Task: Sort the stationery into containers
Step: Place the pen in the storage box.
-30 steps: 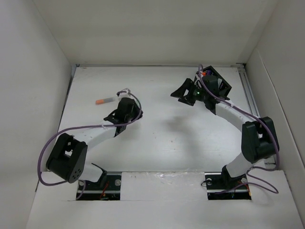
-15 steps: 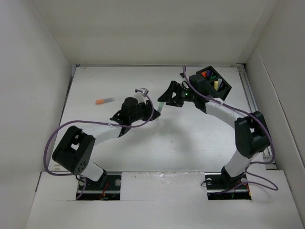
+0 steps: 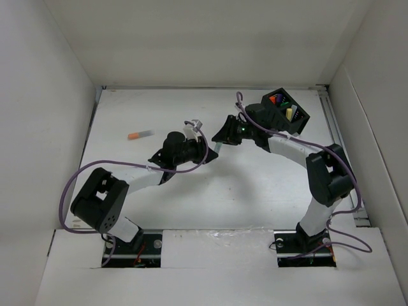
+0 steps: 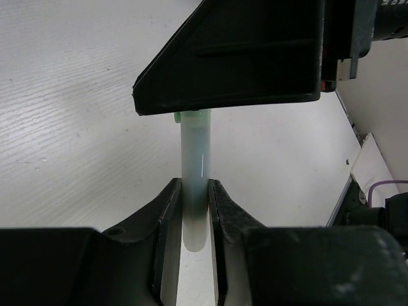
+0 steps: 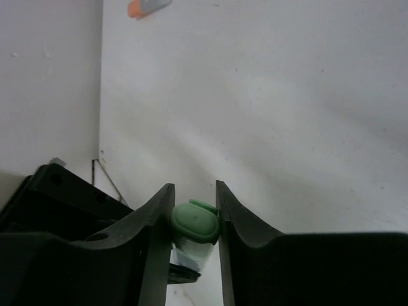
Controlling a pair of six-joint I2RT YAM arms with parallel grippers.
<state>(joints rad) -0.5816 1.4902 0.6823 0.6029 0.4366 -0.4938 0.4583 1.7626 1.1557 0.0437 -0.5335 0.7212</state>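
A pale light-blue marker [image 4: 194, 162] with a green cap [image 5: 195, 222] is held in the air between both grippers at mid-table [image 3: 215, 145]. My left gripper [image 4: 193, 191] is shut on its body near the blunt end. My right gripper [image 5: 194, 204] is shut on the green cap end; from the left wrist it shows as a black block [image 4: 255, 57] over the marker's tip. An orange-capped marker [image 3: 141, 134] lies on the table at the left, also in the right wrist view [image 5: 148, 6]. The black two-compartment box [image 3: 299, 118] stands at the back right with coloured markers inside.
White walls enclose the table on the left, back and right. The left gripper's body [image 5: 64, 197] sits close below the right one. Purple cables loop beside both arms.
The left arm carried the marker right toward the middle. The right arm swung left from the box and now has the marker's cap end between its fingers.
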